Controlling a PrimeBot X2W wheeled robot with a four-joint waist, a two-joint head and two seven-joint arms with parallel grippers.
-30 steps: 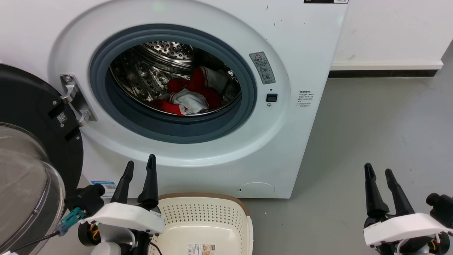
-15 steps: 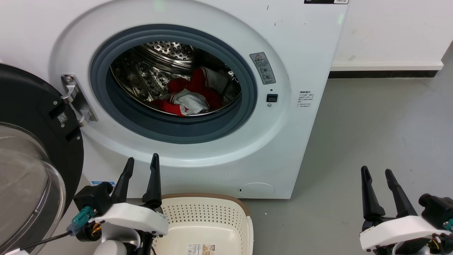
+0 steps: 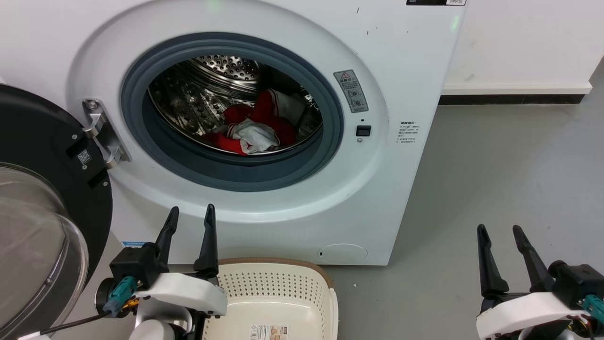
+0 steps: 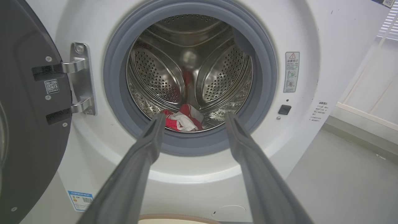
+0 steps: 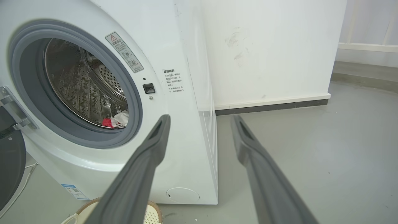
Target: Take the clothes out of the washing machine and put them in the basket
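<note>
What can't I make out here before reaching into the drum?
Clothes: head view, the grey ring hides the bundle's lower edge; piece count unclear.
Clothes, left wrist view: the left gripper's jaw covers the bundle's left end.
Basket: head view, bottom edge cuts off its near part.
Door: head view, left edge cuts it off.
Warning label: print too small in every view.

A scuffed white wall (image 5: 264,46) with dark skirting (image 5: 270,107) meets grey floor (image 3: 509,165).

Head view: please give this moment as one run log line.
door open | clothes in drum | basket on floor, empty | left jaws open | right jaws open
</note>
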